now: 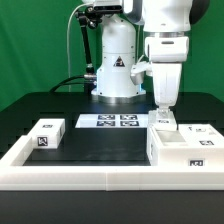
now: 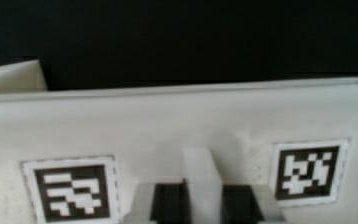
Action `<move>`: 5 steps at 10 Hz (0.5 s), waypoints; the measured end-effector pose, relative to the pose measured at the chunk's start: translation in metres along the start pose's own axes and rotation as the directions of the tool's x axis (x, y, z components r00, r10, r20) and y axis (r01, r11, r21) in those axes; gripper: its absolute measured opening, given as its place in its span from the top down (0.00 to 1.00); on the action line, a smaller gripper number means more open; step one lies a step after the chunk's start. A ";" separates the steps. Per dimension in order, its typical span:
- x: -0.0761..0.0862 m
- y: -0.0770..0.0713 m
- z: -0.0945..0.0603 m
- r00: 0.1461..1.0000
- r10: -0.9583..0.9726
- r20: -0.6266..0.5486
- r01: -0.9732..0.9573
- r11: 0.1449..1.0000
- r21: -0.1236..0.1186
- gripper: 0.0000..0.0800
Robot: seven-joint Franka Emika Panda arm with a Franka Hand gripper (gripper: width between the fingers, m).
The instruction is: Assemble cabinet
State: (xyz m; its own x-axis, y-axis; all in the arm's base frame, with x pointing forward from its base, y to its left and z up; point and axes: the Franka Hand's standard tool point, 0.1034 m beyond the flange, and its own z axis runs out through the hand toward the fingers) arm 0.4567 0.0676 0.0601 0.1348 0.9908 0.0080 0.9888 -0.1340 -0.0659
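Panda arm (image 1: 165, 30) hangs over the exterior view's right side of the black counter (image 1: 100, 148), with the pincer (image 1: 163, 114) pointing straight down. Its tips sit at the top of a small tagged block (image 1: 163, 124), which stands at the rear corner of the cabinet body (image 1: 175, 152) on the exterior view's left side of that body. Contact between tips and block is made, with the block held between them. The cabinet body, a large matte white box with a tag on its front face, rests on the counter just behind the long white rail (image 1: 100, 178) at the exterior view's right. The top of the body is also tagged, further to the exterior view's right. A second white block (image 1: 48, 134) with tags on two faces sits well apart, at the exterior view's left, near the rail. The marker board (image 1: 108, 121) lies flat between the robot base (image 1: 115, 70) and the counter's middle. The wrist view shows a white panel (image 2: 176, 120) close up, with two square tags (image 2: 69, 190) (image 2: 306, 170). Dark fingers (image 2: 163, 205) stand before it with a narrow pale strip between them (the focus is soft here). Pincer state: gripping the part.
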 end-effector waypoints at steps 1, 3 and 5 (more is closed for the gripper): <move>0.000 0.000 0.000 1.000 -0.001 0.003 0.001 1.000 0.006 0.91; -0.001 0.000 0.000 1.000 -0.010 0.006 0.010 1.000 0.012 0.91; -0.002 -0.001 0.001 1.000 -0.019 0.010 0.019 0.999 0.029 0.91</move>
State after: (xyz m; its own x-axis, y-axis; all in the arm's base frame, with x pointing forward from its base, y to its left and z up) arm 0.4557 0.0657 0.0591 0.1151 0.9933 -0.0008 0.9889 -0.1147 -0.0948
